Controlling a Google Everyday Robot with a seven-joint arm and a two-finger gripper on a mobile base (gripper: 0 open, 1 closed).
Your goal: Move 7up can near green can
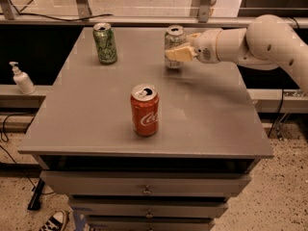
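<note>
The silver-grey 7up can (173, 36) stands upright at the back of the grey table (86, 114), right of centre. My gripper (177, 54) comes in from the right on a white arm, and its cream fingers (180, 52) are closed around the can's lower front. The green can (105, 44), light green with a dark mottled pattern, stands upright at the back left, about a can's height to the left of the 7up can.
A red cola can (144, 110) stands open-topped near the table's middle front. A white pump bottle (21, 79) sits on a ledge to the left. Drawers (147, 191) lie under the tabletop and a shoe (53, 221) is on the floor.
</note>
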